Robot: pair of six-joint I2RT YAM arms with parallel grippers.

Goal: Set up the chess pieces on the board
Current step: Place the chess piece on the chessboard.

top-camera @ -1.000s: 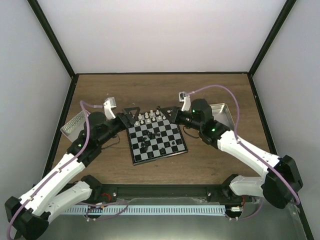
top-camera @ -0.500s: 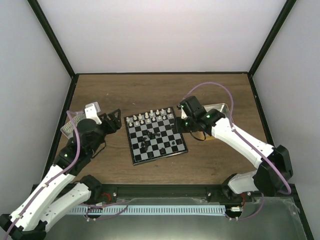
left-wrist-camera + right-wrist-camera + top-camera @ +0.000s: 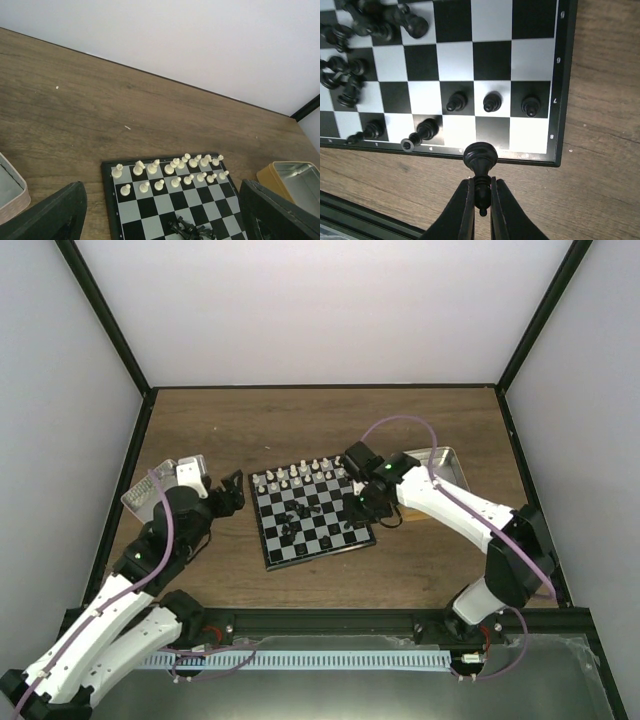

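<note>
Currently R arm runs up from the lower right of the top view, elbow bent, forearm slanting left. The right gripper (image 3: 358, 508) hangs over the right edge of the board (image 3: 312, 525), jaws nipped tight on a black piece (image 3: 480, 156). Its wide end points at the board rim, bottom centre of the wrist view. L arm sits folded at lower left. The left gripper (image 3: 231, 492) is off the board, just beside its left edge, jaws wide w/ nothing btwn them. Other black chess pieces (image 3: 350, 55): a heap mid-board, three in a row nr the right edge. White pieces (image 3: 170, 167) stand in 2 rows along the far side. Vs 1 s ago: both grippers were up at the board's far corners; L has pulled back left, R has swung down to the right edge.
</note>
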